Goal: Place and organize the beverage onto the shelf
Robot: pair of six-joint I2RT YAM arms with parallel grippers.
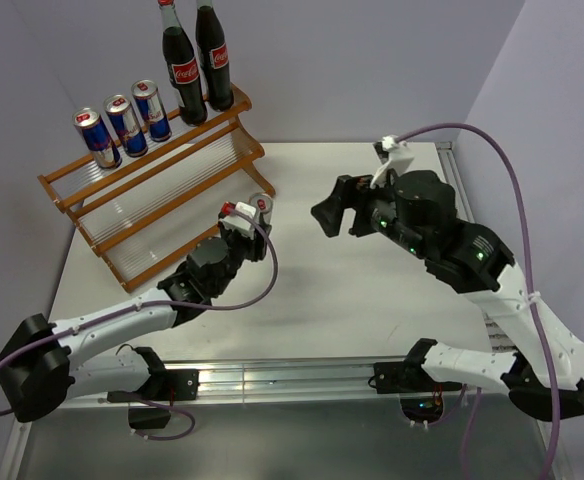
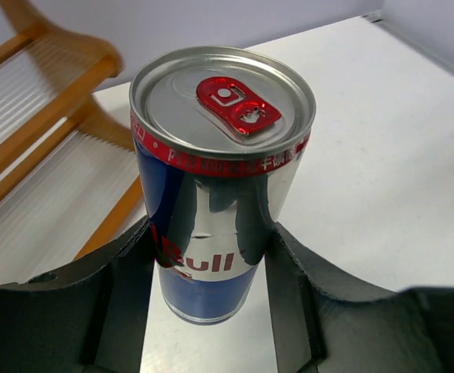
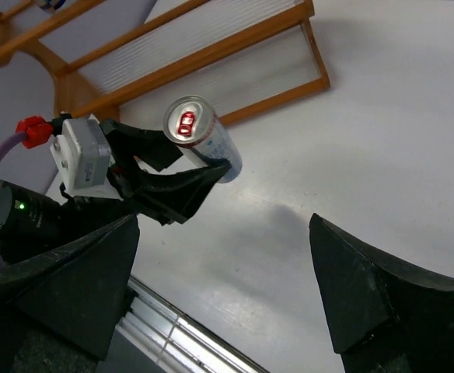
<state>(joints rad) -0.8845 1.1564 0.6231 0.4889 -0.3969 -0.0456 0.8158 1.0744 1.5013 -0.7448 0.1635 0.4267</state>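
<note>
Last can gripped beside the shelf

From above, the left gripper [image 1: 250,215] is clamped on a can [image 1: 260,207] just off the shelf's [image 1: 162,190] lower right corner; three cans [image 1: 122,125] and two bottles [image 1: 197,60] stand on its top tier. The left wrist view shows the can upright between the fingers [image 2: 134,268]. The right wrist view shows the right gripper [image 3: 223,233] spread wide, clear of the shelf. The next move is probably to place the can on the shelf.
</note>
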